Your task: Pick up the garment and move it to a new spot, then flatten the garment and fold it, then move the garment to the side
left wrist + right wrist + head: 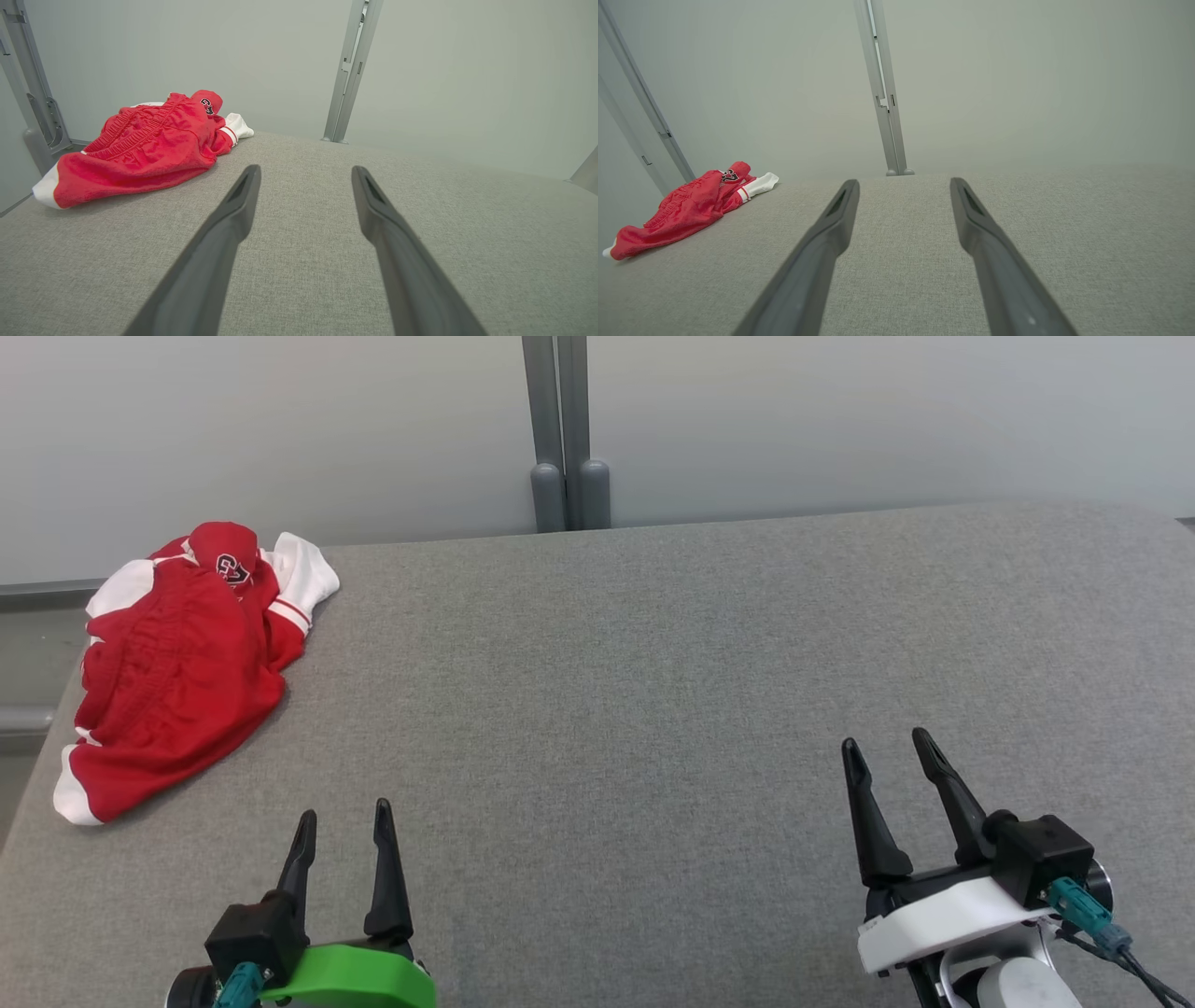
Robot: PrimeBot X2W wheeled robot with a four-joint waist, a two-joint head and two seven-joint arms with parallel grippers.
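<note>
You have the garment [177, 672] lying in a crumpled heap at the far left corner of the table [607, 691]. It is red with white trim. One white cuff points toward the back edge, and another white band marks its near end, right at the table's left edge. A dark crest shows on a red fold at the top of the heap.

Your left gripper [344, 810] sits at the near edge, lower left in the head view. Its jaws stand wide apart, with the fingers pointing away from you over the grey surface. The garment lies ahead of it and off to its left, well apart from both fingers, and its near white end is the closest part. In the left wrist view the garment [145, 149] sits up and to the left of the left-hand finger, outside the gap between the jaws. Grey table fabric shows through that gap.

Your right gripper [886, 740] is at the lower right, its jaws also wide apart and the fingers leaning slightly leftward. The garment is far across the table on its left. In the right wrist view the garment [686, 210] appears small near the left edge, well apart from the fingers.

A grey post [565, 429] stands behind the table's back edge against a pale wall [840, 420], and the garment lies well to the left of it.
</note>
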